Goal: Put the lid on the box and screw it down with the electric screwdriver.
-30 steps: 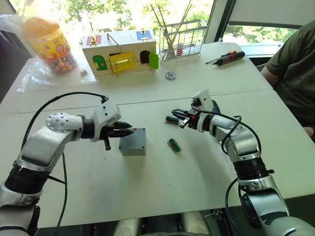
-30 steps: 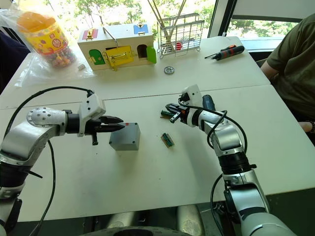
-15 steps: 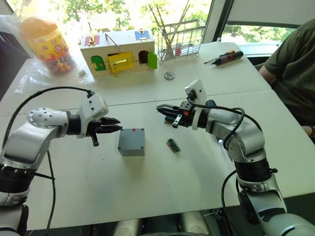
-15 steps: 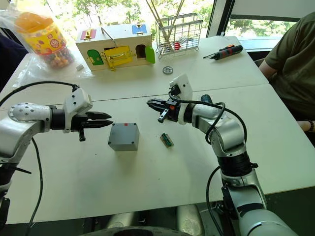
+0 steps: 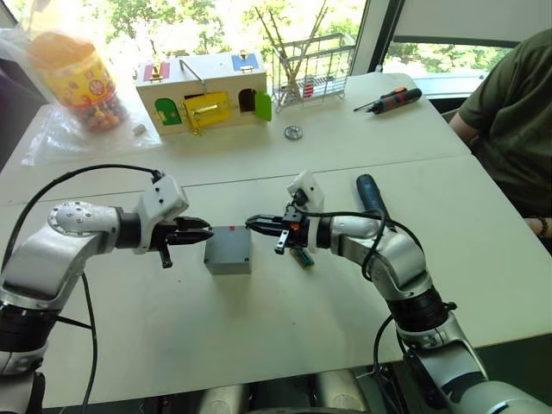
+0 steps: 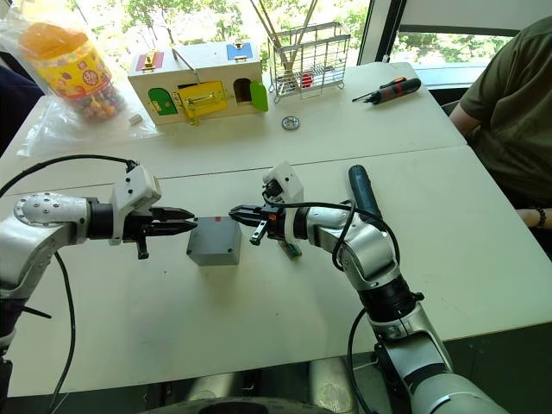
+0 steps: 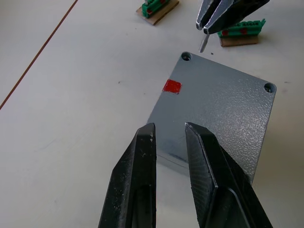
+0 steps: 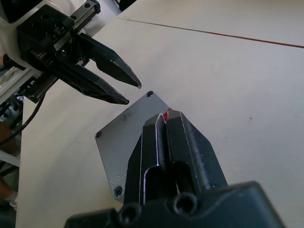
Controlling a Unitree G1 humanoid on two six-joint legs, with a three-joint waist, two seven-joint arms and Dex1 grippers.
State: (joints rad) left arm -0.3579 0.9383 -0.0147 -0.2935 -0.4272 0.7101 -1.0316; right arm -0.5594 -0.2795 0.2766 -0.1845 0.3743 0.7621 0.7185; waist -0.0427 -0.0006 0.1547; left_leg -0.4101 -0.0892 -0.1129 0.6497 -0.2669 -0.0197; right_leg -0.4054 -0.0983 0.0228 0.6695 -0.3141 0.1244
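Note:
The grey box (image 5: pixel 226 264) sits mid-table with the flat lid (image 7: pixel 223 109) on top, showing corner screw holes and a red square. My left gripper (image 5: pixel 203 233) hovers at the box's left edge, open by a narrow gap and holding nothing. From the right, my right gripper (image 5: pixel 251 223) reaches over the lid's far right corner, shut on a small metal screw (image 7: pixel 203 43) that points down beside a corner hole (image 7: pixel 186 57). The dark blue electric screwdriver (image 5: pixel 369 193) lies on the table behind my right forearm.
Two green terminal blocks (image 5: pixel 302 257) (image 7: pixel 240 29) lie just right of the box. At the back stand a wooden latch box (image 5: pixel 207 90), a wire rack (image 5: pixel 315 65) and a candy jar (image 5: pixel 73 69). A hand screwdriver (image 5: pixel 392 99) and a person (image 5: pixel 509 112) are far right.
My right gripper has swung left from the terminal blocks to the box's far right corner, uncovering the electric screwdriver. The left gripper backed off to the box's left edge.

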